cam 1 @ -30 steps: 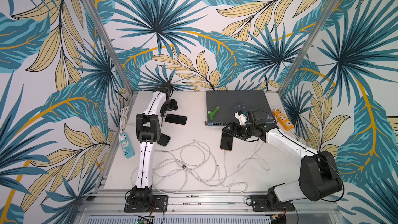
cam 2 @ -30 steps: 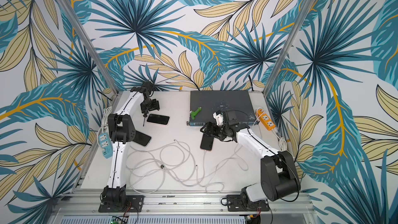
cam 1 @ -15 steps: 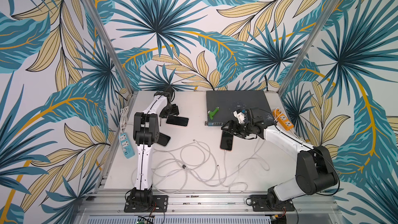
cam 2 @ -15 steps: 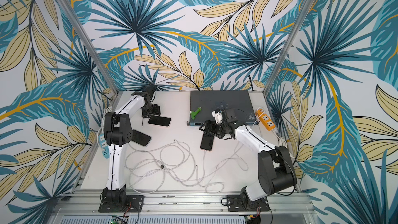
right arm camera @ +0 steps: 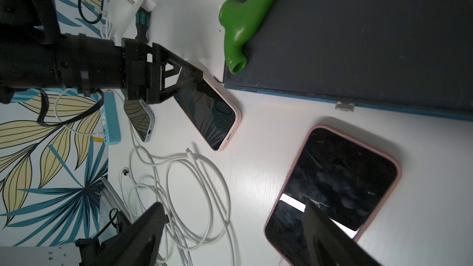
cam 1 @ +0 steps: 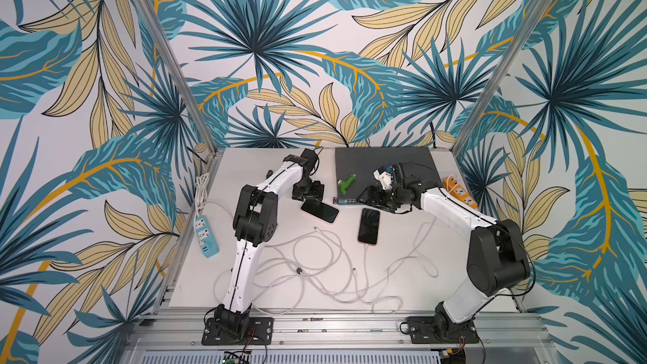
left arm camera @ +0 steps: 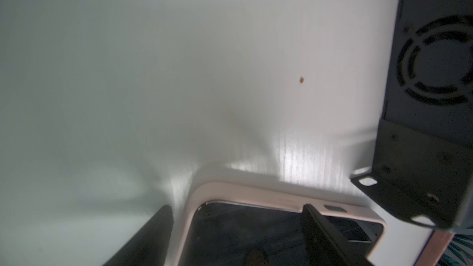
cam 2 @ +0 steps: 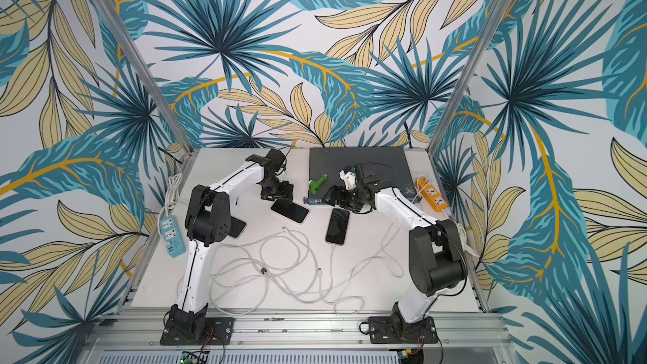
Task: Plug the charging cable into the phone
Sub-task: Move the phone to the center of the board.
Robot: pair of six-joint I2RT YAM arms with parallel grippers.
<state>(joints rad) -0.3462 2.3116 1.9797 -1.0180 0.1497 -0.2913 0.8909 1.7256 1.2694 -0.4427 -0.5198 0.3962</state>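
Since a second earlier, my left claw [cam 1: 308, 197] had swung from the back of the table [cam 1: 245, 169] toward its middle. The pink-cased phone [cam 1: 320, 211] had slid with it, ending nearer the grey box [cam 1: 385, 162] and lying more slantwise. The second phone [cam 1: 368, 226] had kept its place.

My left claw stood wide open and gripped nothing. In the left wrist view one finger [left arm camera: 151, 239] was past the phone's side edge over bare table and the other finger [left arm camera: 322, 239] lay over the screen, so the phone's far corner sat between them. The box's front corner was just beside that end, while beyond the phone's end edge the table ran bare.

My right claw [cam 1: 373, 199] was also wide open and empty. It hovered over the far end of the second phone, close to the box's front edge.

A white cable [cam 1: 364, 264] ran up to the near end of the second phone and met it; I could not tell whether it was seated. A loose plug [cam 1: 315, 228] lay near the pink-cased phone's near end, not touching it. A strip of bare table separated the two phones. Cable loops crossed the near half of the table. A third phone [cam 2: 236, 227] lay by my left elbow. A blue power strip [cam 1: 206, 236] sat at the left edge and an orange power strip [cam 1: 459, 192] at the right.
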